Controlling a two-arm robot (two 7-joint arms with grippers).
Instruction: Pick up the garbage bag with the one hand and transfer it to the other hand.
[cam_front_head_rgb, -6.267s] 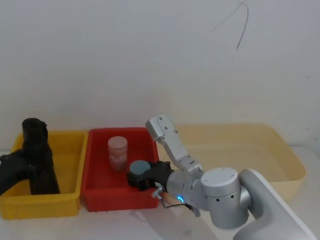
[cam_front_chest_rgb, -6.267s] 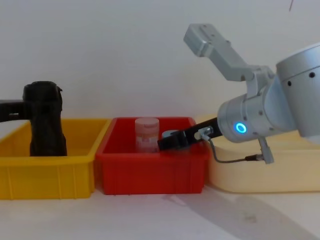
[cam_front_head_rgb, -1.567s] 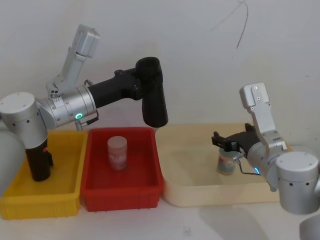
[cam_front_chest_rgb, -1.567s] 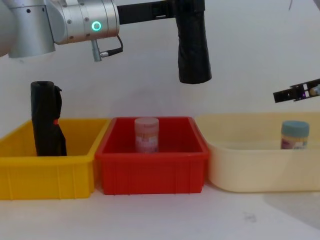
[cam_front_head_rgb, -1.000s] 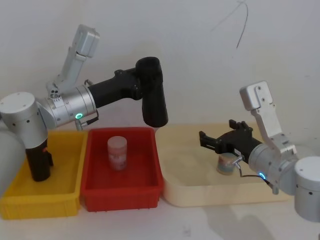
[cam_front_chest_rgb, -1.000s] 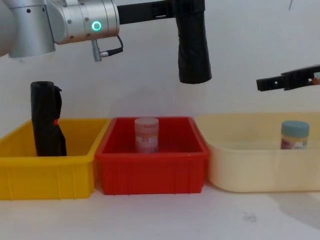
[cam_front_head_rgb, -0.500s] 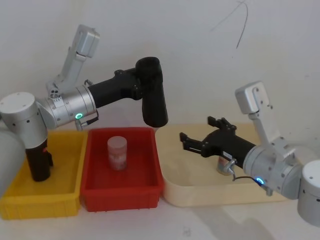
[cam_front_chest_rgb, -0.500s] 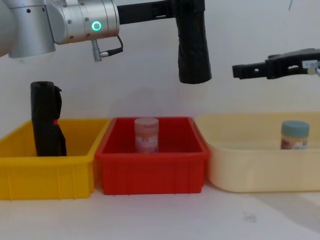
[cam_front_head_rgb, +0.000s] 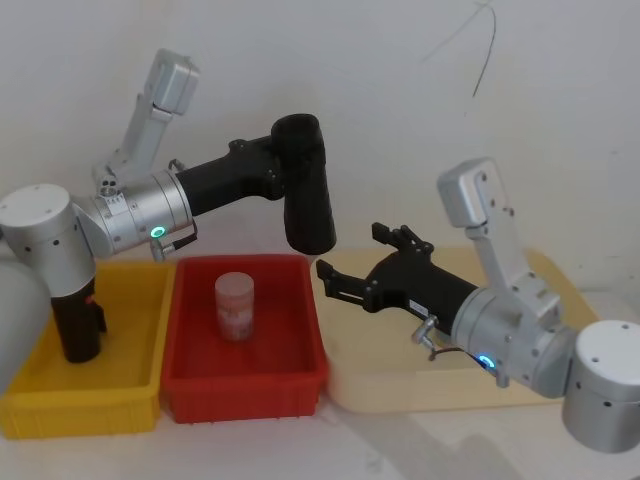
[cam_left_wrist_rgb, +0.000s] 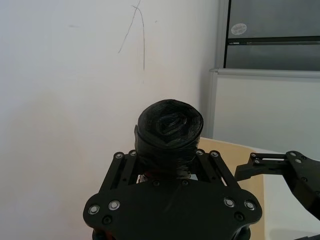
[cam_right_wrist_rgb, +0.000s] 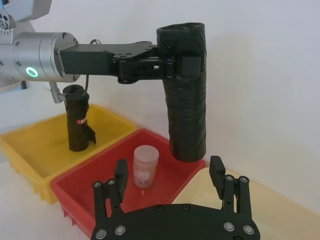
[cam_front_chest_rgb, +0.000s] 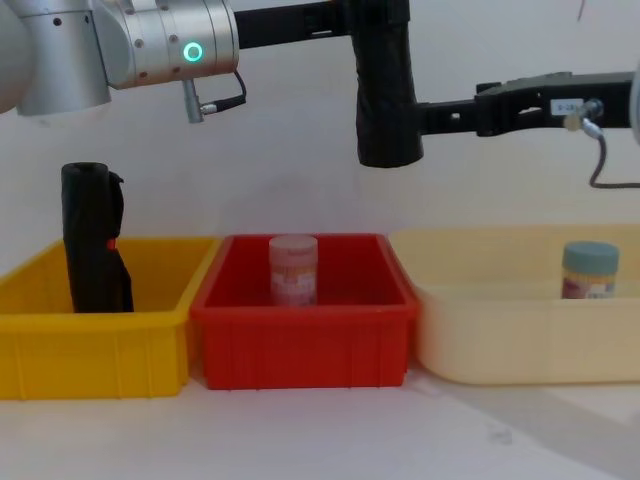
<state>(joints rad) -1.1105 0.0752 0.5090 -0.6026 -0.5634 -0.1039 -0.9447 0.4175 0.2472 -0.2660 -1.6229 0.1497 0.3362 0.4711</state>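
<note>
While the left gripper (cam_right_wrist_rgb: 182, 65) holds the garbage bag (cam_right_wrist_rgb: 186, 120) high in the air, the bench (cam_front_chest_rgb: 300, 430) under it carries three containers in one row along its back edge, close to the wall (cam_front_head_rgb: 400, 100). A yellow bin (cam_front_chest_rgb: 100, 350) stands toward the left end, a red bin (cam_front_chest_rgb: 300, 345) in the middle and a cream tub (cam_front_chest_rgb: 500, 340) toward the right end. Their walls stand just beside each other. A strip of white bench runs in front of them to the front edge.

From the chest view, a tall band of open air lies between the rims of the containers and the bottom of the bag. A second black roll (cam_front_chest_rgb: 93, 240) in the yellow bin, a pink jar (cam_front_chest_rgb: 293, 270) in the red bin and a blue-lidded jar (cam_front_chest_rgb: 588, 270) in the tub all stay well below the bag.

This gripper is clamped on the upper part of the bag, one finger on each side. The bag hangs upright, with its lower end free, above the right side of the red bin.

Coming from the right, above the cream tub, the right gripper (cam_front_head_rgb: 352, 252) has its fingers spread wide and holds nothing. It is at the height of the bag's lower half. In its own wrist view the bag stands in front of the gap between the two fingers, nearer to one finger than to the other, and air shows between them. From the chest view one finger overlaps the bag's side, so I cannot tell if it touches.
</note>
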